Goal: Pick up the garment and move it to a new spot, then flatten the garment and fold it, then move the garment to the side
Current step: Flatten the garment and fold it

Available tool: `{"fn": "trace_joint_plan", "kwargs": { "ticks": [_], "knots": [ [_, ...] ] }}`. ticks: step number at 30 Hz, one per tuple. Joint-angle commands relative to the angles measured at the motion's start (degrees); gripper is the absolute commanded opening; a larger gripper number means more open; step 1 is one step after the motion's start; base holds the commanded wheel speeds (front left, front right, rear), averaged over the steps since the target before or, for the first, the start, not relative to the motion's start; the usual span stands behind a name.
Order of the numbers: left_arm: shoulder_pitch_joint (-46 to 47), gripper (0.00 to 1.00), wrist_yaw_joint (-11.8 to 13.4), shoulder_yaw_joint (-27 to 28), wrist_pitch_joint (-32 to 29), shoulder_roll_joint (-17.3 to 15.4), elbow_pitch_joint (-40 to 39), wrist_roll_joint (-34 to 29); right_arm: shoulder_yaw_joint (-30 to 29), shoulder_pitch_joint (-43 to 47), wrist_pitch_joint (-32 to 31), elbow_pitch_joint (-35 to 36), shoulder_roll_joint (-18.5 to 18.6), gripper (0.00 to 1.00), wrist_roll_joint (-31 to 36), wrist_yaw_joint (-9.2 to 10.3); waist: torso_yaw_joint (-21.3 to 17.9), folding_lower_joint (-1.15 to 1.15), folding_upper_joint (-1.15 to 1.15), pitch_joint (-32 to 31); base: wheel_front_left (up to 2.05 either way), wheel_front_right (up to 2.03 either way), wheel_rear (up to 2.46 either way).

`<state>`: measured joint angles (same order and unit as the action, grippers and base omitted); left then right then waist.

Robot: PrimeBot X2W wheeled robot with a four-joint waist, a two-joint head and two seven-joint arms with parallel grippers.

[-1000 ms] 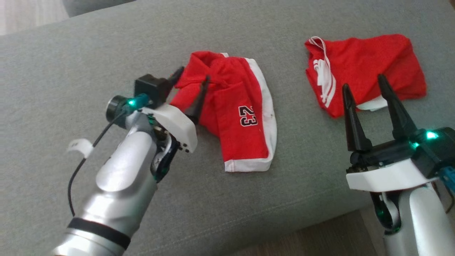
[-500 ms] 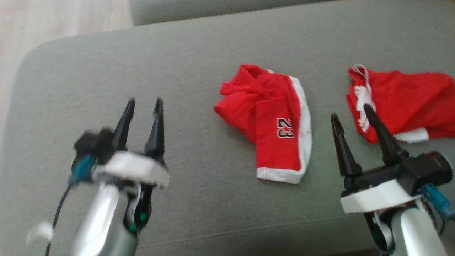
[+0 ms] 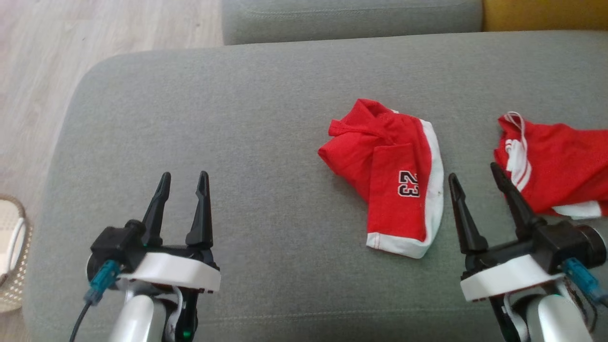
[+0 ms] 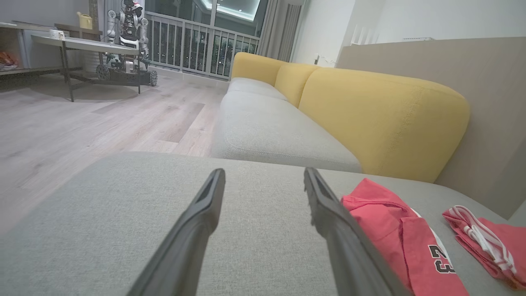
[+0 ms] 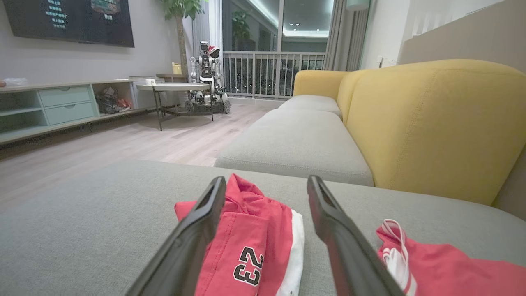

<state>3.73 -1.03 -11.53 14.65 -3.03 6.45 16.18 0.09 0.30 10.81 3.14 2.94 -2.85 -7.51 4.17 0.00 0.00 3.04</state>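
Note:
The garment, red shorts with white trim and a black "23", lies folded on the grey seat cushion, right of centre. My left gripper stands open over bare cushion well to its left, nothing between its fingers. My right gripper is open just right of the garment's white hem, holding nothing. In the left wrist view the gripper has the garment to its right. In the right wrist view the garment lies ahead between the fingers of the gripper.
A second red garment with white stripes and a drawstring lies at the far right. Wooden floor and a woven basket are left of the cushion. A yellow backrest rises behind. Another seat cushion adjoins beyond.
My left gripper has pulled away from the garment's left edge to the lower left, open and empty. The head camera has turned, shifting the whole picture right and down.

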Motion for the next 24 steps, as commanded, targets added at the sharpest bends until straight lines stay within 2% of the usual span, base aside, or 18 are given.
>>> {"fn": "trace_joint_plan", "kwargs": {
  "ticks": [1,6,10,14,17,19,20,24],
  "knots": [
    [2.2,1.00,-0.1,2.4,0.3,0.0,-2.4,-0.4,1.4,-1.9,-0.3,2.0,-0.1,1.00,0.7,0.02,0.5,0.00,0.00,0.1,0.00,0.00,0.00],
    [1.4,1.00,0.3,0.7,0.3,0.1,-2.5,1.2,2.0,-5.2,-1.3,0.8,-0.1,1.00,2.0,0.02,2.2,0.00,0.00,0.6,0.00,0.00,0.00],
    [1.5,1.00,1.3,-1.4,0.3,0.1,-2.5,2.7,3.9,-11.9,-4.5,-3.7,-0.1,1.00,3.5,0.02,3.7,0.00,0.00,2.5,0.00,0.00,0.00],
    [2.5,1.00,1.6,-3.8,0.3,0.1,-2.0,3.4,8.3,-20.7,-9.5,-13.0,2.2,1.00,3.3,0.02,5.5,0.00,0.00,5.2,0.00,0.00,0.00],
    [3.6,1.00,1.7,-6.6,0.3,0.1,-1.7,3.8,9.5,-27.4,-12.1,-21.1,3.5,1.00,2.1,0.02,7.3,0.00,0.00,7.1,0.00,0.00,0.00],
    [4.6,1.00,2.6,-8.3,0.3,0.1,-1.9,5.1,10.1,-33.5,-13.6,-27.9,5.1,1.00,1.9,0.02,9.1,0.00,0.00,8.9,0.00,0.00,0.00],
    [4.6,1.00,2.6,-8.3,0.3,0.1,-1.9,5.1,10.1,-33.5,-13.6,-27.9,5.1,1.00,1.9,0.02,9.1,0.00,0.00,8.9,0.00,0.00,0.00],
    [5.4,1.00,3.0,-10.6,0.3,0.1,-1.2,5.7,10.3,-39.3,-13.6,-35.7,6.8,1.00,1.3,0.02,11.3,0.00,0.00,10.2,0.00,0.00,0.00]
  ]
}}
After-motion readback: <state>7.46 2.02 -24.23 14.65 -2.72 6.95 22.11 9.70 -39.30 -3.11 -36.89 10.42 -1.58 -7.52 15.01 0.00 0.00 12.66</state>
